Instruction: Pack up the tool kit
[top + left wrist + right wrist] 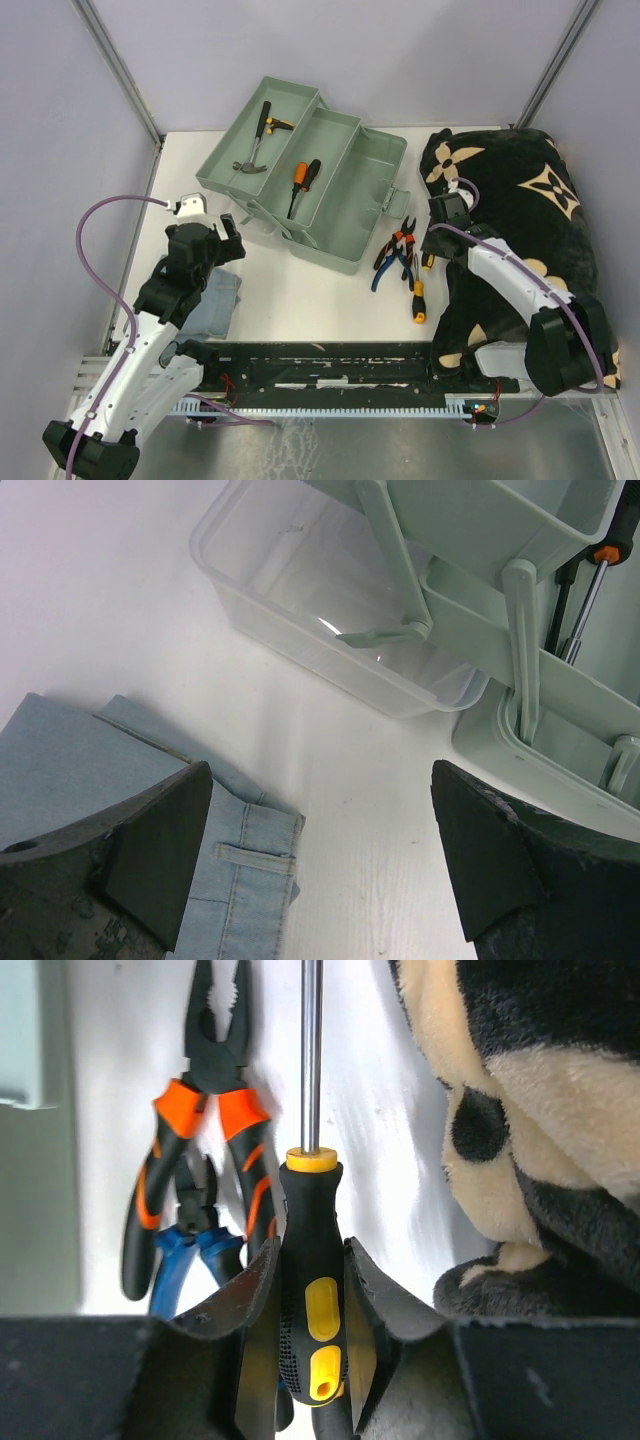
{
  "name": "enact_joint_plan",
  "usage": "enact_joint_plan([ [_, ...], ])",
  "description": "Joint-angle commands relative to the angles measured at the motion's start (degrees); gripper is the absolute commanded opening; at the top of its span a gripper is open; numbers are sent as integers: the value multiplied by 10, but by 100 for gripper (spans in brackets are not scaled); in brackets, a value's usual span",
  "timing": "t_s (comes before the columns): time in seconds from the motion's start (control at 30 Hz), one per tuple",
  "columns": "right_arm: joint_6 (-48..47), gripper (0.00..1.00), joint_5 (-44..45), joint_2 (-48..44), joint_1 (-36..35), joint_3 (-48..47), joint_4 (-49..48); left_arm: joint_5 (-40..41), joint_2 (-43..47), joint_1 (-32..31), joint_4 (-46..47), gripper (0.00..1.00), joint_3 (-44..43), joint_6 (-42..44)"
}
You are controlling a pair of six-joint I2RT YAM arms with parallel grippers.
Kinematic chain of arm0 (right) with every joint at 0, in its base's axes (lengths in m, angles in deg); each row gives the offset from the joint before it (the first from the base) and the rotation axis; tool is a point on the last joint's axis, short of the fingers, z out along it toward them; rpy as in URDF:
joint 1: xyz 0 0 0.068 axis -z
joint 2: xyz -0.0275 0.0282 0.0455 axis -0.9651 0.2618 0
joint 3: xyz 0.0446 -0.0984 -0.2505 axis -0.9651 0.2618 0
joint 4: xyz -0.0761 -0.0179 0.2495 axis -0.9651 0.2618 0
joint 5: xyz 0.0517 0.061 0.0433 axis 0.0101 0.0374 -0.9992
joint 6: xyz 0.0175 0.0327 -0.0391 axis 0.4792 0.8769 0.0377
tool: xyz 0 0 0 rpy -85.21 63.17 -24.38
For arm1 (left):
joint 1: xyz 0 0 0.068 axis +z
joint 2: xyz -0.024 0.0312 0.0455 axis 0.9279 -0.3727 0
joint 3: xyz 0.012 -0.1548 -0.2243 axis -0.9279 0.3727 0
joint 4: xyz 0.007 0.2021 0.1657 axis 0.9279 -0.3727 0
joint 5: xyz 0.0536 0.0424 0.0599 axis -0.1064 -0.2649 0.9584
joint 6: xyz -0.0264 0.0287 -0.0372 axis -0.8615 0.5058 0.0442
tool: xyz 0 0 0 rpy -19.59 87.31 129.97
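Top view: pale grey-green plastic toolbox [335,252] stands open mid-counter, trays folded out. Packed so far: small steel-headed hammer [255,140] in the far tray, orange-and-black screwdriver [302,185] in the middle tray. Still out: orange- and blue-handled pliers [396,255] on the white counter [320,310], beside a plush black blanket [520,230]. Roughly halfway, I judge.

Left wrist: left end effector [320,865] spread wide, empty, above the folded pale-blue denim cloth [100,770]. Glossy translucent open box near.

Right wrist: right end effector [312,1260] clamps the ribbed handle of a black-and-yellow screwdriver [310,1210]. Smooth steel shaft points ahead.
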Motion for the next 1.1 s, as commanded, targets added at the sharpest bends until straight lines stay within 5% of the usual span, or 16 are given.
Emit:
enact_joint_plan([
  [0.0,30,9,-44,-41,-1,-11,-3,3,6,5,21,95,-4,6],
  [0.4,159,11,-250,-88,-27,-36,-166,6,11,5,19,95,-5,5],
  [0.77,176,11,-157,85,-192,-245,-170,6,14,5,20,95,-3,5],
  [1.07,206,12,-115,197,-220,-358,-147,2,17,5,21,95,-4,5],
])
